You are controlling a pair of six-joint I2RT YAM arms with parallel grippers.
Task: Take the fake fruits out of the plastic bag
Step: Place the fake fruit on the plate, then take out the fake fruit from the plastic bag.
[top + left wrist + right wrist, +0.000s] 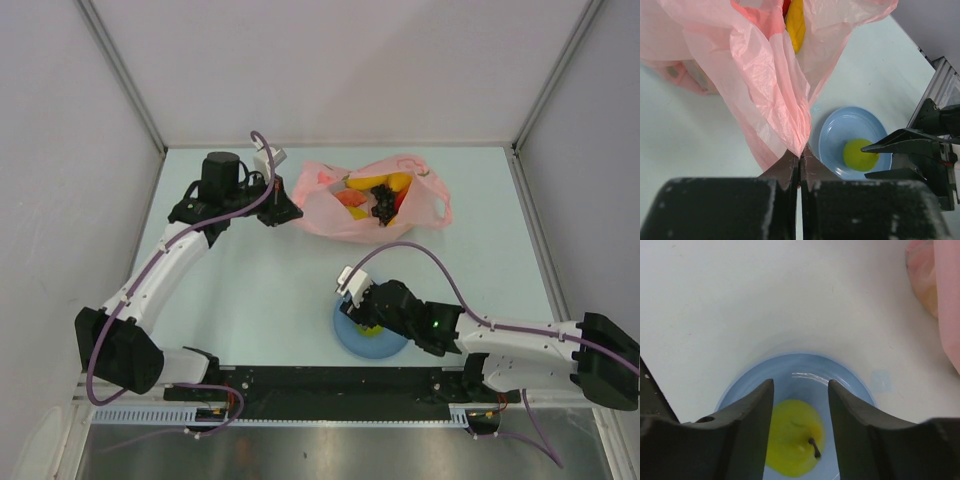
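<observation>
Right end effector [800,390] apart astride yellow fruit [790,440] on plate [855,385] | bag [765,75] clamped by left end effector [799,160] | risk: yellow fruit may be knocked off plate by finger

A robotics lab test cell: a pale green table [260,290] walled left, right and far by plain white panels [330,60] on aluminium posts [122,75], with a cabled left arm [160,265] and right arm [520,340] bolted to a black rail [330,380] at the near edge
</observation>
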